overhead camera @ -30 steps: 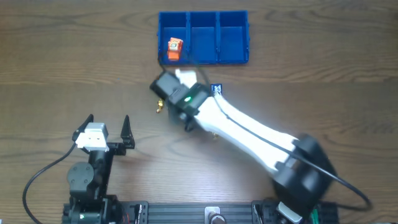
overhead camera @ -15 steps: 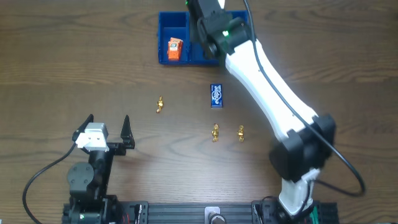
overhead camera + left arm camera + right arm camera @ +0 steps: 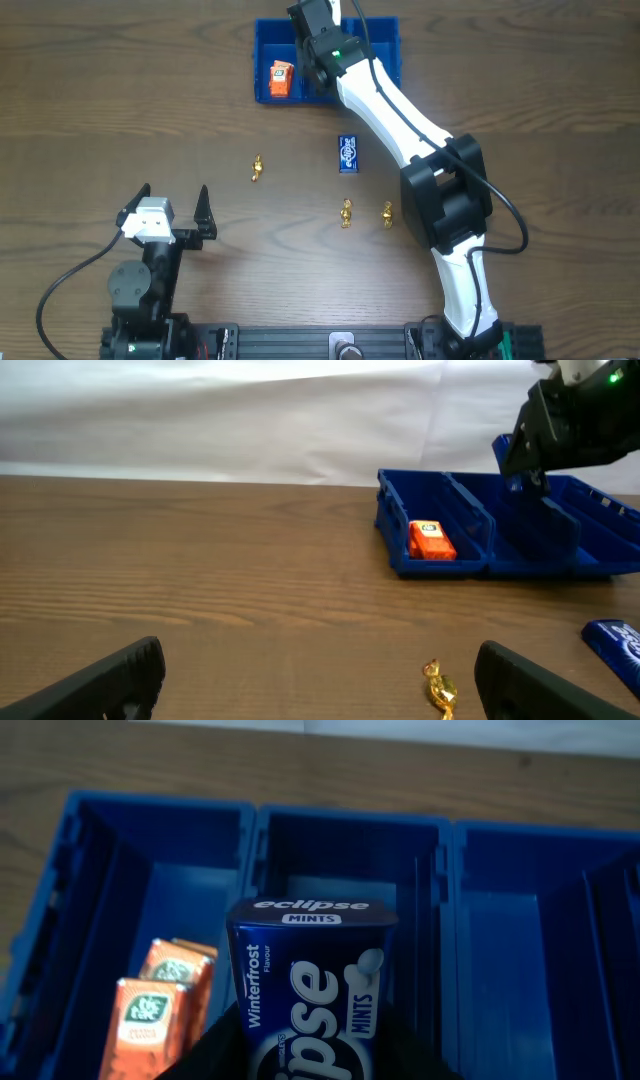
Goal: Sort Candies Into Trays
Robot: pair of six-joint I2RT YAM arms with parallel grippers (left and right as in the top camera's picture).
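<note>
As the right gripper (image 3: 308, 20) held mints (image 3: 315, 990) over the tray (image 3: 385, 60)'s middle bin, placing was underway; the next move called for releasing there. Left gripper (image 3: 174, 200) gaped empty.

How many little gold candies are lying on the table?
3. One gold candy lies left of the blue packet; two more sit side by side nearer the arms' bases. The right arm could hide others.
</note>
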